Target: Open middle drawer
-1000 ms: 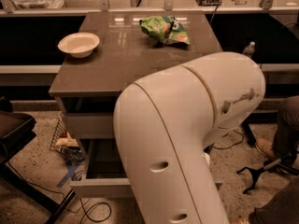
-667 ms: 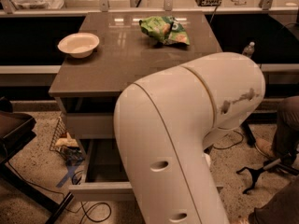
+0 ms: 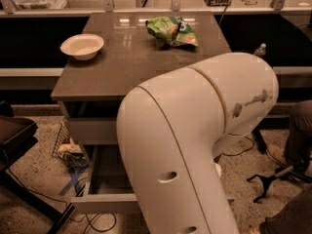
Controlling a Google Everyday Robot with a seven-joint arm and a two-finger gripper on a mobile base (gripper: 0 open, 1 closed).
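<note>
A pale grey drawer stands pulled out toward me from the cabinet, just under a closed pale front panel; it looks like the middle drawer. I see its left side rail and part of its front edge. Its handle and most of its inside are hidden behind my large white arm, which fills the middle and right of the camera view. My gripper is out of sight, somewhere behind or below the arm.
The brown cabinet top carries a white bowl at the left and a green chip bag at the back. A wire basket with clutter and cables lie on the floor at left. A chair base stands at right.
</note>
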